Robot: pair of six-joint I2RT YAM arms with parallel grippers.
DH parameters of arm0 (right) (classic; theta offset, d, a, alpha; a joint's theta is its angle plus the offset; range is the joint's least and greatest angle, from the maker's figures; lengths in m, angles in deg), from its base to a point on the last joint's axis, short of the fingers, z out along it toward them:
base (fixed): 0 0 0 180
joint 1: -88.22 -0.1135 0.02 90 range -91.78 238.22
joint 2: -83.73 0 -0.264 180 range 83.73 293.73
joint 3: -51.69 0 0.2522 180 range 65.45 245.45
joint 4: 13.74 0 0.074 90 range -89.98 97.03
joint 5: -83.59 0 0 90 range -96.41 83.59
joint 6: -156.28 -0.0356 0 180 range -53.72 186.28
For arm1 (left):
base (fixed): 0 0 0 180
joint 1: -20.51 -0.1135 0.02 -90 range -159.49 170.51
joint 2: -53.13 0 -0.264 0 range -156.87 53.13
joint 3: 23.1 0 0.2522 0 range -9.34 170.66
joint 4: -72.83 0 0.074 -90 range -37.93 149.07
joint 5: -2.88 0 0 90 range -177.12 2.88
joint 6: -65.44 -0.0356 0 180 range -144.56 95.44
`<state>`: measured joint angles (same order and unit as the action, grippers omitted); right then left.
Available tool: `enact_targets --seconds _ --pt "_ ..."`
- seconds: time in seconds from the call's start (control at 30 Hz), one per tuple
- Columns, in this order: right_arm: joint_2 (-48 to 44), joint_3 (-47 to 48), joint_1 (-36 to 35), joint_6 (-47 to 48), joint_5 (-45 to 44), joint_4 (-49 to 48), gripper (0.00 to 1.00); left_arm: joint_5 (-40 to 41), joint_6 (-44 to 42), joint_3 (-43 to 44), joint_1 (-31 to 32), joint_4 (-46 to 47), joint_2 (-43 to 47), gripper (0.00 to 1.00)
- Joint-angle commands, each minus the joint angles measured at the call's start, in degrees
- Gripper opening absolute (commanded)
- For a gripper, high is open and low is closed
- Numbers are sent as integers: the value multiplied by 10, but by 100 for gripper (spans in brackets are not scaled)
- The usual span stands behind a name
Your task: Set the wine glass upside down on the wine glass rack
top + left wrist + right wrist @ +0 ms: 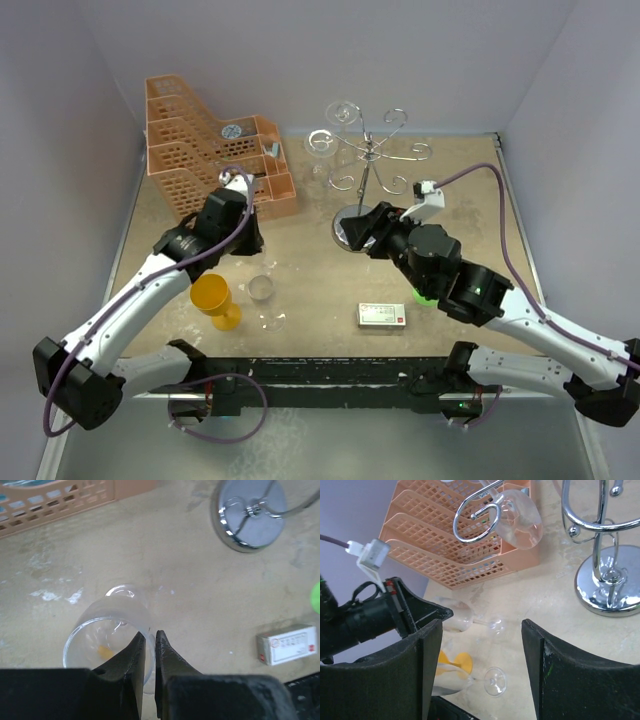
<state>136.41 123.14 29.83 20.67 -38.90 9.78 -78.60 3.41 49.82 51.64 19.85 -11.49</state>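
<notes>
A clear wine glass [105, 630] stands upright on the table with its rim at my left gripper [151, 635]. That gripper is shut on the rim wall, one finger inside the bowl and one outside. In the right wrist view the same glass [457, 617] appears beside the left gripper, its foot [495, 626] pointing right. The chrome wine glass rack [372, 160] stands at the back centre, and its round base [250, 512] shows in the left wrist view. My right gripper [360, 228] hovers open by the rack's base, holding nothing.
Another clear glass [320, 145] hangs upside down on the rack's left arm. A second clear glass [262, 289] and a yellow goblet [213, 298] are near the front left. An orange lattice basket [200, 140] stands at the back left. A small box [382, 315] lies front centre.
</notes>
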Motion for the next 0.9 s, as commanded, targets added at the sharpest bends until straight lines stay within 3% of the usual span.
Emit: enact_targets --seconds 0.0,0.17,0.37,0.63,0.87 --pt "-13 -10 1 -45 -1 -46 67 -102 26 8 0 110 66 5" --pt "-29 -27 1 -91 -26 -68 67 -163 64 4 0 177 88 6" --pt "-25 -33 1 -149 -7 -110 65 -248 130 -34 0 334 109 6" --pt "-51 -120 1 -309 -13 -190 62 -305 130 -81 0 409 158 7" --pt "-11 -91 1 -437 -6 -105 56 -335 133 -110 0 486 205 8"
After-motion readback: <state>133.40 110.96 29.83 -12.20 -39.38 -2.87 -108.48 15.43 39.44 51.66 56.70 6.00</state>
